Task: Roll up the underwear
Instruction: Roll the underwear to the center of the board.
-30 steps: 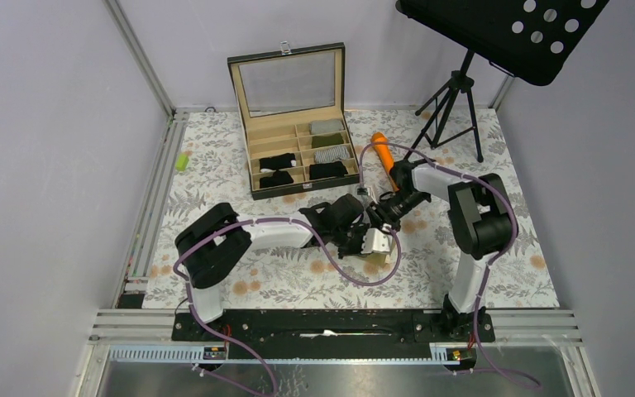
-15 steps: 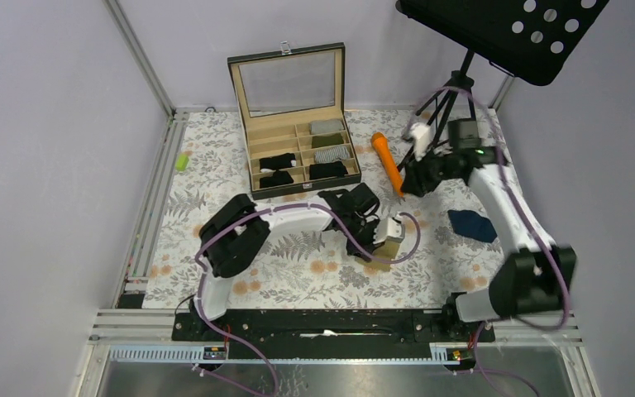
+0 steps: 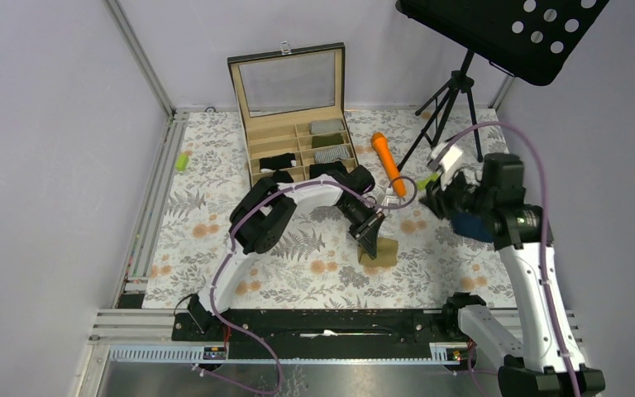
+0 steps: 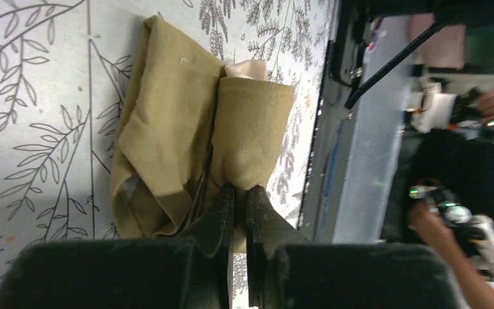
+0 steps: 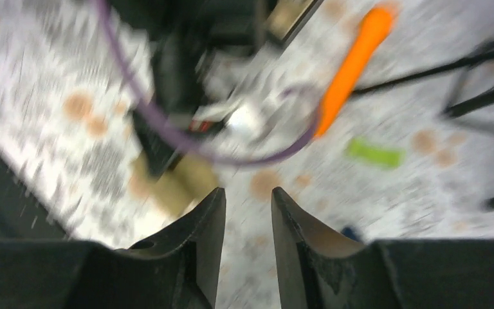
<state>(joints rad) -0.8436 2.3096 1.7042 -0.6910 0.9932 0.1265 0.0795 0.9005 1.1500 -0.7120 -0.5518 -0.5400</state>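
olive-tan underwear (image 4: 167, 122): soft, creased, half-rolled cylinder; left tool (image 4: 239, 190) pinches edge.

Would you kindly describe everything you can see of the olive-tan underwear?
The olive-tan underwear is soft, matte fabric, partly rolled: a creased flap on one side, a rounded roll beside it with a pale patch peeking from its far end. It lies on the floral tablecloth, and the left tool, shut, pinches the roll's near edge.
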